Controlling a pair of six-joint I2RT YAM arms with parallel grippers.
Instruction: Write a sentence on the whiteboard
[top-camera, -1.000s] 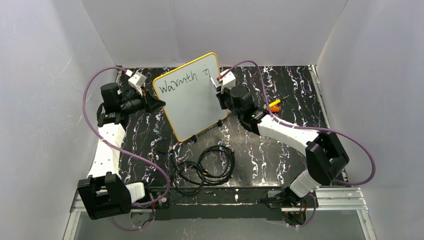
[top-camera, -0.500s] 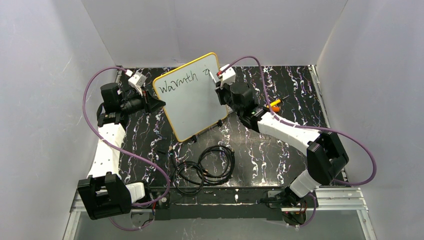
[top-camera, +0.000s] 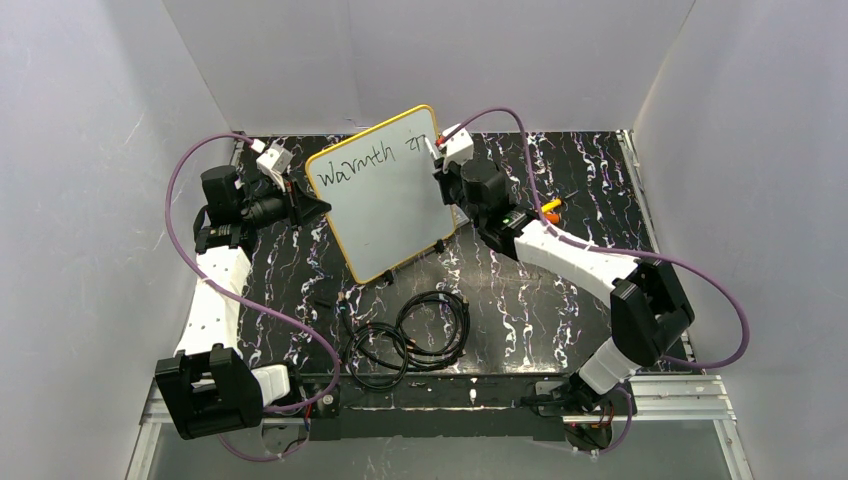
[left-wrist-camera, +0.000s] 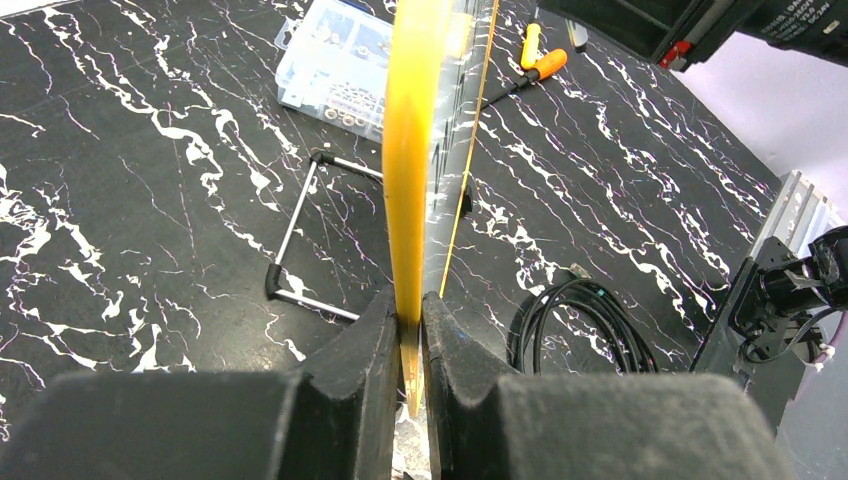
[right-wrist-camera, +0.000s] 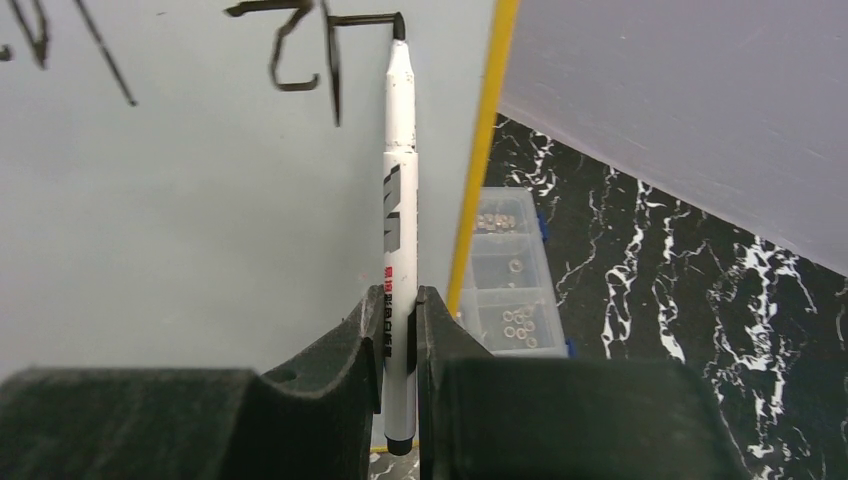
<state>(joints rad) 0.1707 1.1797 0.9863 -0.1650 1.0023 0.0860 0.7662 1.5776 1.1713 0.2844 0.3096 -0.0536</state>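
The left gripper (left-wrist-camera: 410, 310) stays clenched on the yellow-orange frame of the large white whiteboard (top-camera: 385, 215), steadying it propped up on the black marbled desk (top-camera: 520, 300). The black handwritten sentence (top-camera: 350, 170) has gained strokes after "Warmth": a second word is under way. The right gripper (right-wrist-camera: 400, 330) grasps a white marker pen (right-wrist-camera: 400, 180), tip near the right frame; room remains only below.

whiteboard (top-camera: 385, 200) upright on the table (top-camera: 560, 300); cables (top-camera: 415, 335) before it, compartment box (right-wrist-camera: 510, 285) behind, screwdrivers (top-camera: 549, 210) to the right.
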